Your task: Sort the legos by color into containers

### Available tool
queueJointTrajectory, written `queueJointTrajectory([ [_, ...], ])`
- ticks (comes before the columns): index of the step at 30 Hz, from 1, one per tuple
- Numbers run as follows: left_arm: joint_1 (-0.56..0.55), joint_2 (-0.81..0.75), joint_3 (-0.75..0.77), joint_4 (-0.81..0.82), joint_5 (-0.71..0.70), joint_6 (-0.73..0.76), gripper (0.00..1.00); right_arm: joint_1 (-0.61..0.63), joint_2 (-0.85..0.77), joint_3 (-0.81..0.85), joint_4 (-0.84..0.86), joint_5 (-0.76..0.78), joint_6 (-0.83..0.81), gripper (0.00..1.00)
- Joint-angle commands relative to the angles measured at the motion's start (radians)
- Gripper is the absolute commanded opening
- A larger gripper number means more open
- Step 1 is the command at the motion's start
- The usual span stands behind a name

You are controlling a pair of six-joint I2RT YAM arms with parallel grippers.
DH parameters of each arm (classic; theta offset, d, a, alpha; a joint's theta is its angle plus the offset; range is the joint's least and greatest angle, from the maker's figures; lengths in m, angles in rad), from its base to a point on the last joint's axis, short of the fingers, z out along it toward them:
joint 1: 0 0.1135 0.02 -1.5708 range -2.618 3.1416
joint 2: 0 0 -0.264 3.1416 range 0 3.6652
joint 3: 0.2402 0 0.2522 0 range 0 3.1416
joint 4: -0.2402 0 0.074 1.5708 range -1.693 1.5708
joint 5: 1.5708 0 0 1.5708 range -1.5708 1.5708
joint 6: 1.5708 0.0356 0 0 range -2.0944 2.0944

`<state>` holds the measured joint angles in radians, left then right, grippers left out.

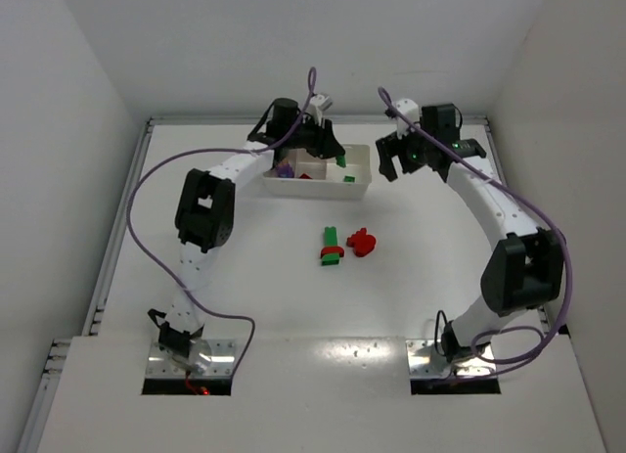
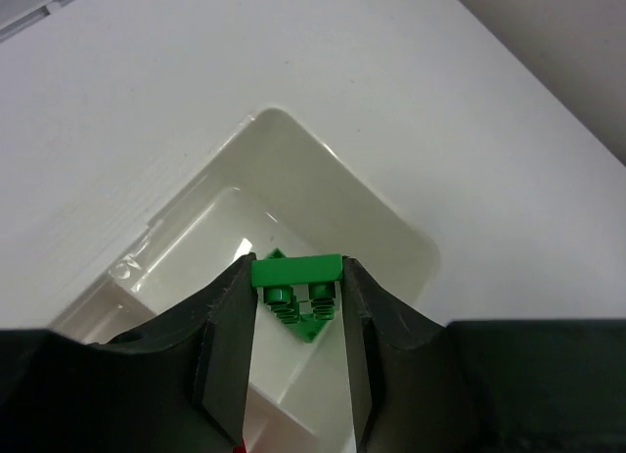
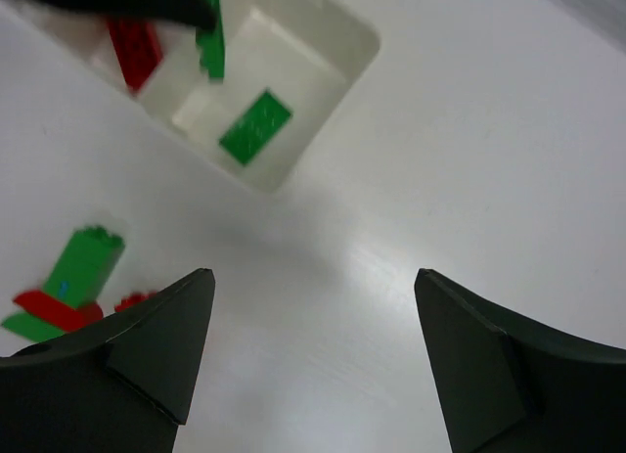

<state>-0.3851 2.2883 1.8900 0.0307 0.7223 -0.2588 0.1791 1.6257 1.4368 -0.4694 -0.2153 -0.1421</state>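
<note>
The white tray (image 1: 315, 191) stands at the back centre. Its left compartment holds a purple-blue brick (image 1: 285, 168), the middle one a red brick (image 1: 305, 177), the right one a green brick (image 1: 347, 179). My left gripper (image 1: 331, 152) hangs over the right compartment, shut on a green brick (image 2: 296, 270). Below it, a second green brick (image 2: 305, 318) lies on the floor of that compartment (image 2: 377, 228). My right gripper (image 1: 396, 161) is open and empty, above the table just right of the tray (image 3: 328, 106). The right wrist view shows the lying green brick (image 3: 254, 126) and the held one (image 3: 209, 44).
On the table in front of the tray lie a green brick with a red piece across it (image 1: 332, 246) and a red brick (image 1: 362, 243). They also show in the right wrist view, the green brick (image 3: 80, 265) and the red piece (image 3: 47, 308). White walls enclose the table.
</note>
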Motion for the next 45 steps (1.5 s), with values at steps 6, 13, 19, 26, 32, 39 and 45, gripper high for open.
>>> queueJointTrajectory([
  [6, -0.043, 0.096, 0.147, -0.057, -0.084, 0.052, 0.67, -0.035, -0.072, -0.182, -0.140, -0.077, -0.154, 0.83],
  [13, -0.032, -0.021, -0.007, 0.046, -0.084, 0.033, 0.84, -0.023, -0.021, -0.127, -0.350, -0.266, -0.254, 0.78],
  [19, 0.014, -0.286, -0.202, 0.115, -0.115, 0.023, 0.87, 0.049, -0.021, -0.259, -0.338, -0.380, -0.254, 0.78],
  [26, 0.081, -0.503, -0.368, 0.051, -0.176, 0.076, 0.88, 0.158, -0.021, -0.351, -0.162, -0.228, -0.007, 0.80],
  [32, 0.124, -0.628, -0.477, 0.028, -0.205, 0.118, 0.88, 0.215, -0.001, -0.400, -0.057, -0.093, 0.151, 0.88],
  [39, 0.163, -0.690, -0.537, 0.008, -0.215, 0.136, 0.88, 0.272, 0.075, -0.357, -0.023, 0.054, 0.213, 1.00],
  [45, 0.192, -0.701, -0.559, 0.008, -0.215, 0.145, 0.88, 0.293, 0.125, -0.357, 0.000, 0.099, 0.203, 1.00],
])
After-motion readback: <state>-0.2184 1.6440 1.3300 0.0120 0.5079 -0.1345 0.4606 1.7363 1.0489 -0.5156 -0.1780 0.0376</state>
